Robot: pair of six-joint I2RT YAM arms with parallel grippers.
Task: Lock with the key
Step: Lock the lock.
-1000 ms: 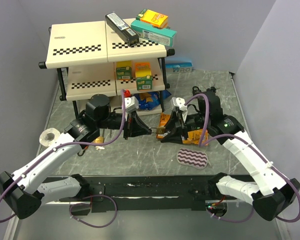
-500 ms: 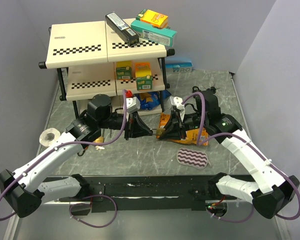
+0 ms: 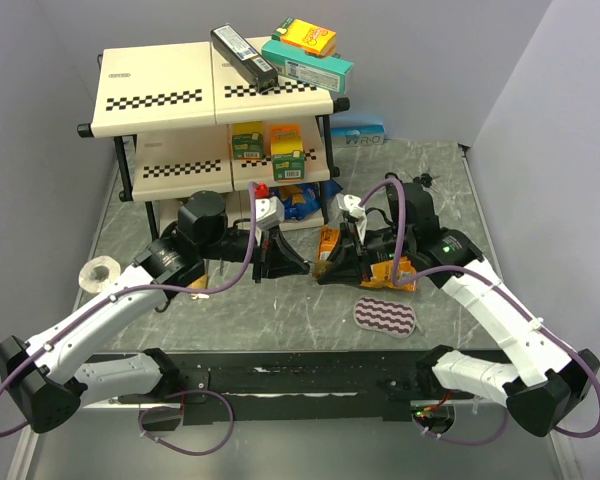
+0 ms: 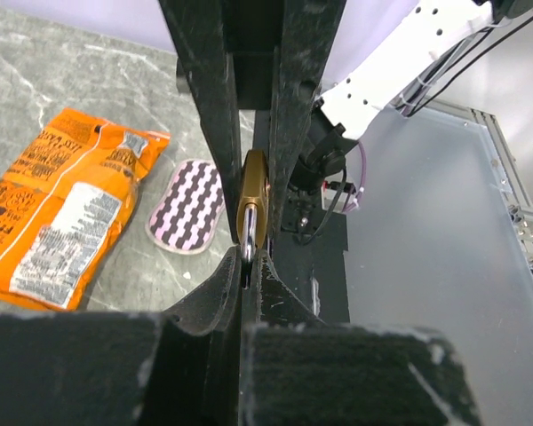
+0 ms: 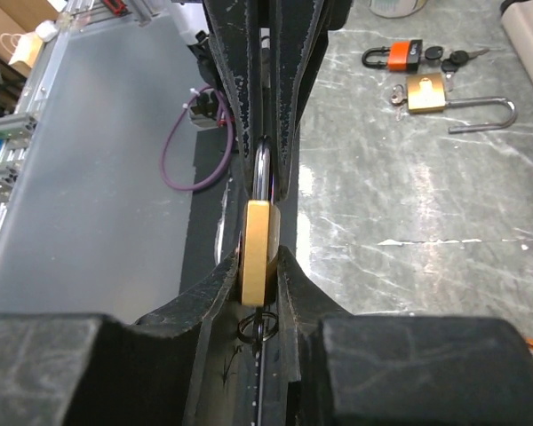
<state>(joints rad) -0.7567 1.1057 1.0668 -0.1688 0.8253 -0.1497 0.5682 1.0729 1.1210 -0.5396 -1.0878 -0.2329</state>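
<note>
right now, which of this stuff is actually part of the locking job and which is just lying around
In the job: padlock, gripped between the left claw and right claw.

Lying about: orange padlock with keys, long-shackle padlock, snack bag, striped pad, tape roll, shelf boxes.

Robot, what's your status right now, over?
Left gripper shut on padlock shackle. Right gripper clamped on its brass body. Key in lock: cannot tell. Nothing in the way.
</note>
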